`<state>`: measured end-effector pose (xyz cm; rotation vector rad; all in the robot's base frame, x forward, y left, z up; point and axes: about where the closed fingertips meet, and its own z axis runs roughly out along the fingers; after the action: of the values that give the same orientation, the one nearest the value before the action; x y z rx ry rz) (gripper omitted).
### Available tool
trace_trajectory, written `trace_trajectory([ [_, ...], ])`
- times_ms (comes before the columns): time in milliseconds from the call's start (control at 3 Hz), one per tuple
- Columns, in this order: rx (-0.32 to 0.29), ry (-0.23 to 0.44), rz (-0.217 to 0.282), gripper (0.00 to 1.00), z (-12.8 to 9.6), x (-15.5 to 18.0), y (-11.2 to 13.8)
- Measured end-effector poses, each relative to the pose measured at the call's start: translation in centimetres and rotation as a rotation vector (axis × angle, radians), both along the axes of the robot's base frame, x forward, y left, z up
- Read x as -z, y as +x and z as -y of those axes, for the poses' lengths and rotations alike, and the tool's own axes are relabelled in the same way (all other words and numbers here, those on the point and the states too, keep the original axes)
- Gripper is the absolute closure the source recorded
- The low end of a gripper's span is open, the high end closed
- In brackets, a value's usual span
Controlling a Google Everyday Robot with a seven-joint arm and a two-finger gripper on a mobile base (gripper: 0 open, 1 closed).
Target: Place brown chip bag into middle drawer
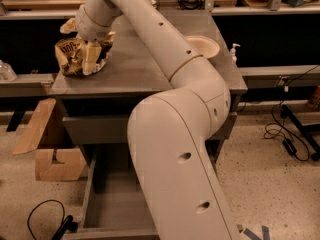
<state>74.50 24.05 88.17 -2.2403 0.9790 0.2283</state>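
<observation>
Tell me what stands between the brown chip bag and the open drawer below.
No loose object. The claw is at the brown chip bag on the left of the cabinet top; the middle drawer stands open below. Only the robot's own arm overhangs its right side.

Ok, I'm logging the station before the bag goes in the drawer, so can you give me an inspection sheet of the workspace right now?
Surface: grey cabinet top, carrying the bag and a bowl.
Job's things: brown chip bag on the top's left corner; middle drawer pulled out below, partly hidden by the arm.
Clutter: beige bowl on the top's right side; white pump bottle just past it.
Grippers: gripper down at the bag's right side.
Cables: looped black cable on floor, left; cable bundle on floor, right.
Surroundings: cardboard box on floor beside the cabinet.
</observation>
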Motion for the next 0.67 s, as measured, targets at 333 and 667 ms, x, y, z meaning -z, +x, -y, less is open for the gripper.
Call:
trace_trajectory([
  [333,-0.006,-0.089,-0.071,0.41,-1.45,2.30,-1.12],
  [667,-0.011,-0.093,-0.076,0.64,-1.61,2.60,-1.21],
])
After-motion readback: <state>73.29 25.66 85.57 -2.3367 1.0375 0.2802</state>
